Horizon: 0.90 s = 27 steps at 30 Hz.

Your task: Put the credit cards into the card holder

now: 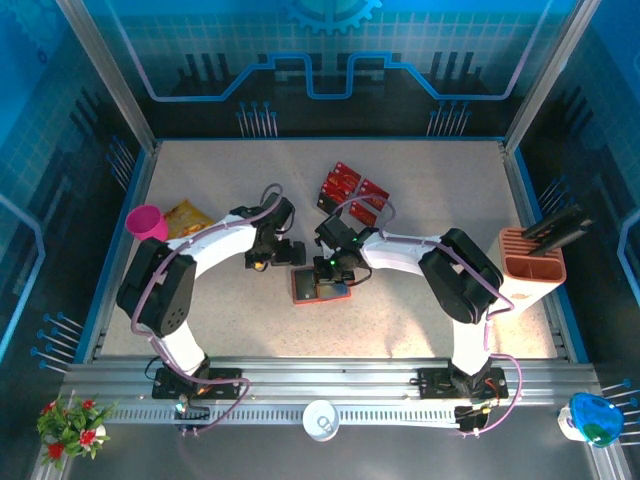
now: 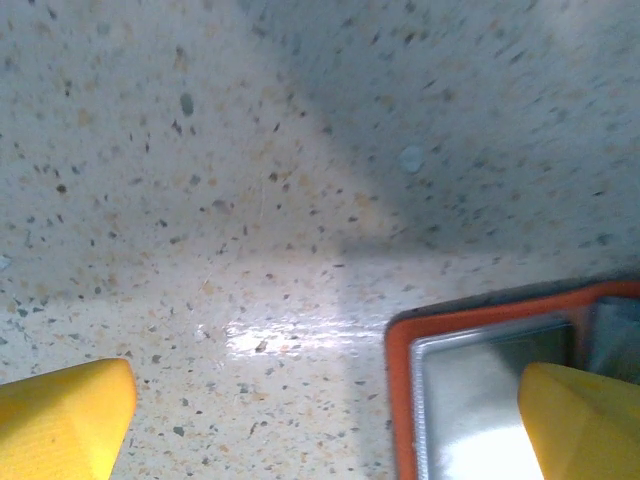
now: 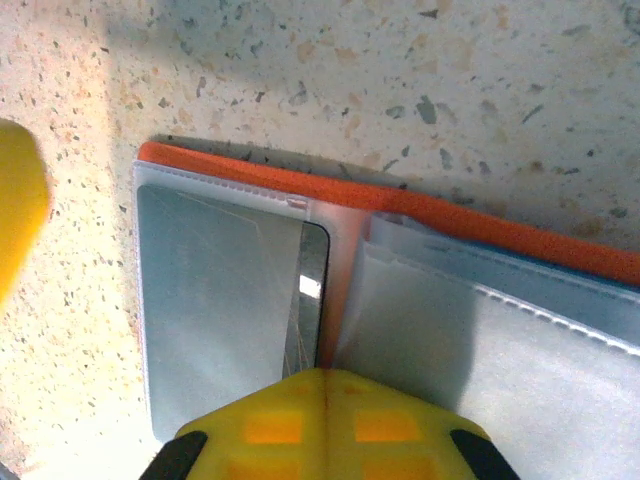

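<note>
**Slick cards, floppy pockets**

The card holder [image 1: 320, 286] lies open on the counter [image 1: 200, 330] between both arms. Its clear pockets look limp and likely to slide if pushed. The credit cards [image 1: 350, 188] sit fanned just beyond it. They look light, stiff and glossy, best pinched at an overhanging edge. The left gripper [image 2: 330, 395] has its jaws spread wide at the card holder's corner. The right gripper [image 3: 325, 385] has its jaws closed, apparently empty, at the pocket fold.

My left gripper [image 2: 320, 428] spread wide, one yellow fingertip [image 2: 62, 418] in each lower corner. Left tip over bare speckled table [image 2: 200, 150]. Right tip over card holder [image 2: 465, 395]: rounded orange-red rim, glossy grey pocket. Contact unclear. Glare patch just beside rim. Shadow across upper right.
</note>
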{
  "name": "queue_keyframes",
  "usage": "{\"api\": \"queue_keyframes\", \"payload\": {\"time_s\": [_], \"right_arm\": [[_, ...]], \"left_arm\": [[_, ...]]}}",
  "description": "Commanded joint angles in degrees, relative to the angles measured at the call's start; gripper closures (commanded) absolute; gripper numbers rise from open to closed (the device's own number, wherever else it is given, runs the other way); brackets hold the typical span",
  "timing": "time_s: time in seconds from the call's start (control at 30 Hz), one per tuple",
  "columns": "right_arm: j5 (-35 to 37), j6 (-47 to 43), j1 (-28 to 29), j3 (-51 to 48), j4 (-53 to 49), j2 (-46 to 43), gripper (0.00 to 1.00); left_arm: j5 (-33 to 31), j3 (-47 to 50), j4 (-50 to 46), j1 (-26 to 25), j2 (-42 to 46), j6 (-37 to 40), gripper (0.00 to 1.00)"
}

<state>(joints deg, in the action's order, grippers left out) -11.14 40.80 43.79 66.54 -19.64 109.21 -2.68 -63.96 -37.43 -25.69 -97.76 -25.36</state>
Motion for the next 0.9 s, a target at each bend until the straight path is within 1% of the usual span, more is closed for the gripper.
{"api": "queue_keyframes", "payload": {"time_s": [0.0,0.17,0.33,0.47,0.57,0.67,0.87], "right_arm": [[-0.5,0.9,0.4,0.0,-0.4,-0.7,0.93],[-0.7,1.2,-1.3,-0.6,-0.4,-4.5,0.89],[-1.7,-0.5,-4.7,-0.9,-1.8,-8.7,0.81],[-3.1,-3.5,-8.1,-1.2,-4.6,-11.1,0.77],[-3.8,-6.1,-10.5,-1.2,-7.7,-12.4,0.76],[-3.7,-8.6,-11.8,-1.4,-9.6,-12.3,0.75],[-4.9,-11.8,-12.5,-1.8,-11.2,-10.6,0.78]], "left_arm": [[1.7,-1.5,-1.1,0.3,2.1,0.5,0.01],[2.5,-1.7,-1.1,0.3,3.2,0.1,0.01],[3.8,-2.2,-0.9,0.2,5.1,-0.7,0.01],[5.5,-1.6,0.6,-0.9,6.5,-3.2,0.01],[4.3,-2.3,0.0,-3.8,6.3,-6.1,0.01],[2.4,-3.0,0.5,-7.9,5.7,-7.7,0.01],[-0.6,-1.6,2.8,-14.0,3.3,-12.6,0.01]]}}
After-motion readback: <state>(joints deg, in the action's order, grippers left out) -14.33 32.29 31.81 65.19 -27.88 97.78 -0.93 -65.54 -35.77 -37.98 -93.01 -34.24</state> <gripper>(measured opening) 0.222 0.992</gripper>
